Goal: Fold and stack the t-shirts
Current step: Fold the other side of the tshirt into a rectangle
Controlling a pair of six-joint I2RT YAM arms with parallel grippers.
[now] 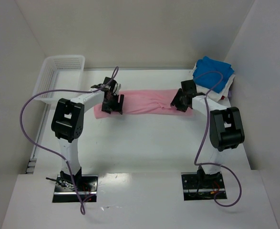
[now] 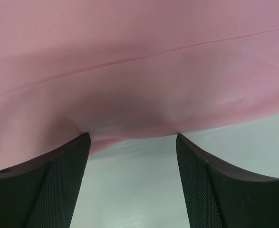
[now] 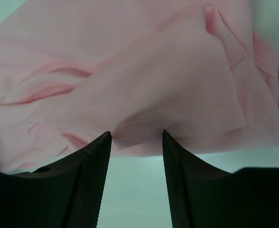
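Observation:
A light pink t-shirt [image 1: 144, 101] lies folded into a long strip across the back middle of the table. My left gripper [image 1: 112, 106] is open at the strip's left end, its fingertips touching the near edge of the pink cloth [image 2: 139, 71]. My right gripper [image 1: 180, 103] is open at the strip's right end, its tips against the near edge of the rumpled pink cloth [image 3: 144, 85]. A bright blue t-shirt [image 1: 213, 72] lies on top of a white t-shirt [image 1: 225, 88] at the back right corner.
A white plastic mesh basket [image 1: 58, 76] stands at the back left against the wall. White walls close in the table on the left, back and right. Purple cables loop from both arms.

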